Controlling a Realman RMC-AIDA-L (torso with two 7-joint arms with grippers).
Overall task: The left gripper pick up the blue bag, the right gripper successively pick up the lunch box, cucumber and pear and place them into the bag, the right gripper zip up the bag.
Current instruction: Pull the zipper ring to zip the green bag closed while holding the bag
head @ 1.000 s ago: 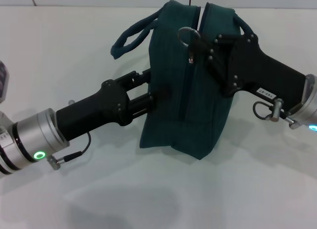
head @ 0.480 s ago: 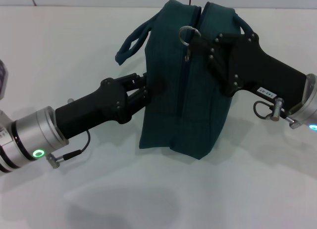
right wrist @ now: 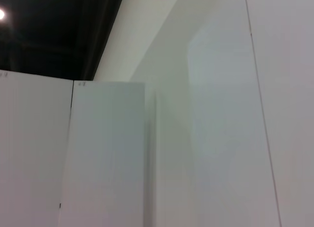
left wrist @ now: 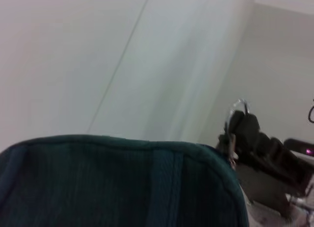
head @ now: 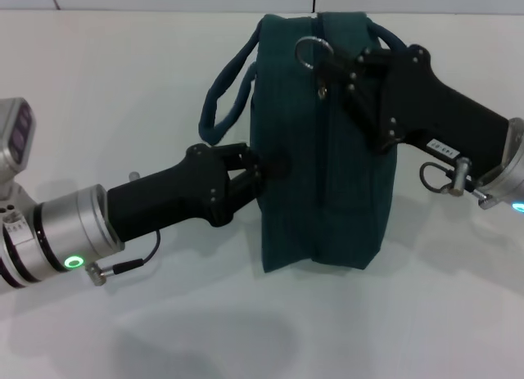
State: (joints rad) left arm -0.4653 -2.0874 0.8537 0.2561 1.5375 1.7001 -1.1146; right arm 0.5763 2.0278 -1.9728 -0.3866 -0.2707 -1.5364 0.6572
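Note:
The blue bag (head: 323, 158) stands upright on the white table with its top seam closed. Its loop handle (head: 225, 92) hangs on the left side. My left gripper (head: 260, 170) presses into the bag's left side with its fingers pinched together on the fabric. My right gripper (head: 326, 66) reaches over the top from the right, shut on the zipper's ring pull (head: 307, 50). The left wrist view shows the bag's top edge (left wrist: 122, 183), with the ring pull (left wrist: 238, 109) and my right gripper (left wrist: 248, 131) behind it. The lunch box, cucumber and pear are out of view.
The white table (head: 246, 330) stretches around the bag, with a wall seam behind it. The right wrist view shows only pale wall panels (right wrist: 206, 138) and a dark ceiling.
The bag has swung from a tilted, gaping pose to upright with its top seam closed. My left gripper's fingers have narrowed and shifted right. The ring pull and right gripper barely moved.

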